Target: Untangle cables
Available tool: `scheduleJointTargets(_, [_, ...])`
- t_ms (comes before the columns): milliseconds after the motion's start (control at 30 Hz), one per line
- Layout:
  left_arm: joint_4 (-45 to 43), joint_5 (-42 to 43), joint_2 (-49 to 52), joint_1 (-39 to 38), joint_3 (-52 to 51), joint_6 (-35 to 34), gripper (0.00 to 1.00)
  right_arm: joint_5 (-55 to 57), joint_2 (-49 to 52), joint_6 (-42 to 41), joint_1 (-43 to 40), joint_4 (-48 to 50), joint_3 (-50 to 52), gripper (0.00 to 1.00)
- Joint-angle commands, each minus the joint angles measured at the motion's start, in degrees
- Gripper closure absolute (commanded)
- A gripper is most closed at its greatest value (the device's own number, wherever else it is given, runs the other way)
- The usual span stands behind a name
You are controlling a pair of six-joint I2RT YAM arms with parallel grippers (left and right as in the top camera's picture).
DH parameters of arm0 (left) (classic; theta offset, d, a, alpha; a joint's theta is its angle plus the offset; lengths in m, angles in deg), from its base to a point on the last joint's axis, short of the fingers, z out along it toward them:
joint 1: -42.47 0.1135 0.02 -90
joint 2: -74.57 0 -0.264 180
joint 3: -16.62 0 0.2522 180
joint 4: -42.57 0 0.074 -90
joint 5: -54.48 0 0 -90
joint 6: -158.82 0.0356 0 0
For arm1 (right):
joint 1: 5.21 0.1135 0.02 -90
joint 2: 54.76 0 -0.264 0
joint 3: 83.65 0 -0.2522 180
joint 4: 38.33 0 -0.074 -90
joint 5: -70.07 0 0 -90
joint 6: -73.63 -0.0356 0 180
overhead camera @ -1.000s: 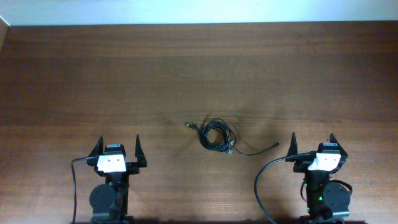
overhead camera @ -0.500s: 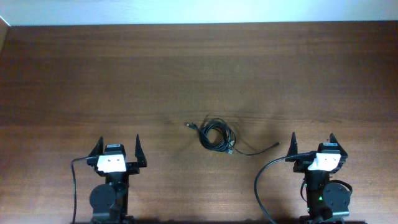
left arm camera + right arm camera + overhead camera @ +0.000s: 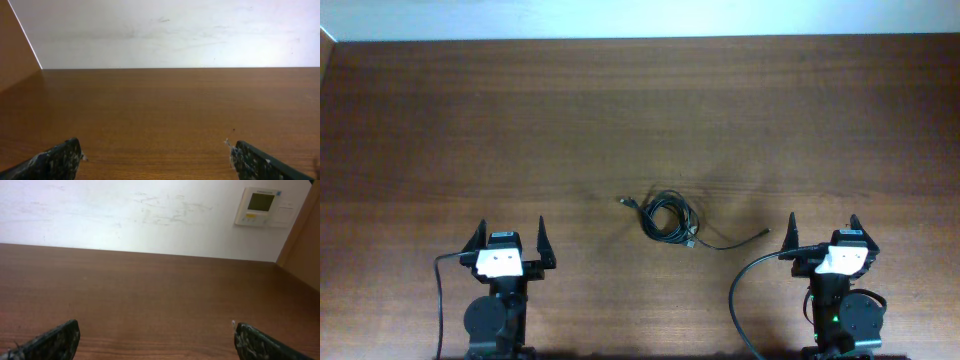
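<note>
Two tools are seen along the lower edge of the overhead view, the left tool (image 3: 511,224) at lower left and the right tool (image 3: 823,218) at lower right. Each has its jaws spread wide with nothing between them. The cables (image 3: 668,218) are gathered in a small loose coil just right of the middle of the frame, on the bare brown worktop (image 3: 640,110), well apart from both tools and somewhat higher in the frame. One plug (image 3: 621,202) sticks out at the upper left of the coil, and a loose end (image 3: 766,233) trails toward the lower right, stopping near the right tool without touching it. In both wrist views only wide-set finger pads, worktop and a pale wall (image 3: 175,30) are shown, with a wall panel (image 3: 262,207) at the upper right of the right wrist view. The cables are not caught in either view, presumably because they lie off to the side of where each camera is aimed. The wide jaws are judged to be a ready posture, so that either tool can be lowered over a thin cord. With the coil wound and untouched, the untangling is judged not yet begun. The two free ends are probably the easiest places to be gripped and drawn apart.
</note>
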Motion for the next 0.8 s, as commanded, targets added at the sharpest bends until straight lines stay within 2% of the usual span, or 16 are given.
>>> scheduleJointTargets(0, [-0.15,-0.46,-0.55,-0.24,-0.35,-0.57,0.02,1.55,-0.37,-0.46,-0.17,-0.31,0.26,0.01])
scheduleJointTargets(467, [-0.15,-0.46,-0.55,-0.24,-0.37,-0.57,0.02,1.51,-0.37,-0.48,-0.17,-0.26,0.26,0.01])
scheduleJointTargets(567, [-6.34,-0.44,-0.55,-0.24,-0.33,-0.57,0.02,0.63,-0.37,-0.48,-0.15,3.23,0.26,0.02])
scheduleJointTargets(633, [-5.53,-0.55,-0.55,-0.24,-0.33,-0.57,0.02,-0.55,-0.37,-0.48,-0.17,2.40,0.26,0.02])
scheduleJointTargets(733, [-10.91,0.17,-0.55,-0.28,-0.33,-0.59,0.02,-0.96,-0.37,-0.50,-0.15,1.68,0.26,0.02])
scheduleJointTargets(767, [-12.09,3.13,-0.55,-0.28,-0.31,-0.57,0.02,-6.12,-0.37,-0.50,-0.15,2.75,0.26,0.02])
